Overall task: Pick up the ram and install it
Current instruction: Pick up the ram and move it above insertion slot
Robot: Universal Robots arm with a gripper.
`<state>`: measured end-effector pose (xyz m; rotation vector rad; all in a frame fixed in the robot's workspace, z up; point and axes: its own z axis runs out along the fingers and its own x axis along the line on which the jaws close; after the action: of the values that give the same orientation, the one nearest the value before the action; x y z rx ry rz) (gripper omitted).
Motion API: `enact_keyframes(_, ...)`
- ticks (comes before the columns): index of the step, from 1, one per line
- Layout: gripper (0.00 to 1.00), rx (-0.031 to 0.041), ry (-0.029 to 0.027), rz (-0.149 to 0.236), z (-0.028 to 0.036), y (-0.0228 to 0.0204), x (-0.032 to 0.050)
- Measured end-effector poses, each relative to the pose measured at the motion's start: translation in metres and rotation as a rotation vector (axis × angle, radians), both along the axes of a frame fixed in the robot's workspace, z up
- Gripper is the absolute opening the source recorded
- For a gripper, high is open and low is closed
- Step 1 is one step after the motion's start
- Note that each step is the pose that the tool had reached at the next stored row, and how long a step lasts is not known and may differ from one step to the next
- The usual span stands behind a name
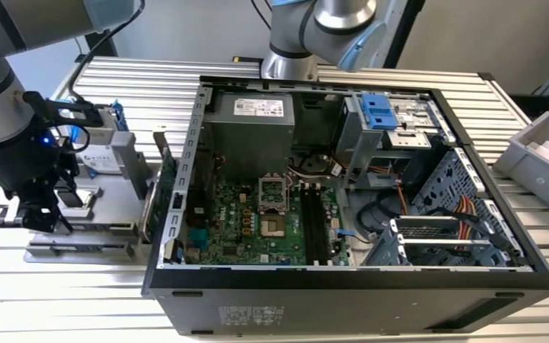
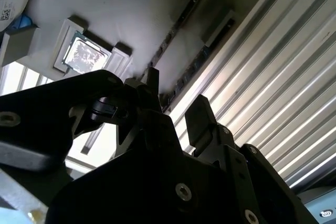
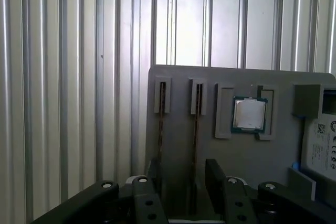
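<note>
The claw (image 3: 184, 179) is wide open, its two black fingers (image 3: 215, 174) set apart and gripping nothing. In the first wrist view, one ram (image 3: 195, 129) stands on edge in a slot of a grey tray (image 3: 178, 77). It runs into the gap between the fingers; whether either finger touches it cannot be told. The other ram (image 3: 161, 121) stands parallel in the neighbouring slot, just beside one finger. A square silver chip (image 3: 249, 115) sits in a recess of the tray, near the slots.

In the exterior view, the arm (image 1: 8, 107) hangs over the tray at the exterior view's left, at mid-height. A hard drive (image 1: 103, 153) rests on the tray, beyond the claw. A green card (image 1: 165, 189) stands on edge between the tray and an open case (image 1: 351, 293), which takes up the centre and the exterior view's right. Inside the case, the motherboard (image 1: 255, 221) carries long black slots (image 1: 314, 225). A ribbed metal table (image 1: 160, 78) bears everything. A grey bin (image 1: 542, 153) sits at the exterior view's right edge.
</note>
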<state>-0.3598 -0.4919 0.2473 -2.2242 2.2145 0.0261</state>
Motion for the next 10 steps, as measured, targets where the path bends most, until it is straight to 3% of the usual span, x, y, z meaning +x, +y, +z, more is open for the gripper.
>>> enact_keyframes(10, 1.00, 0.0001, 0.0003, -0.003, -0.0079, -0.0070, 0.0011)
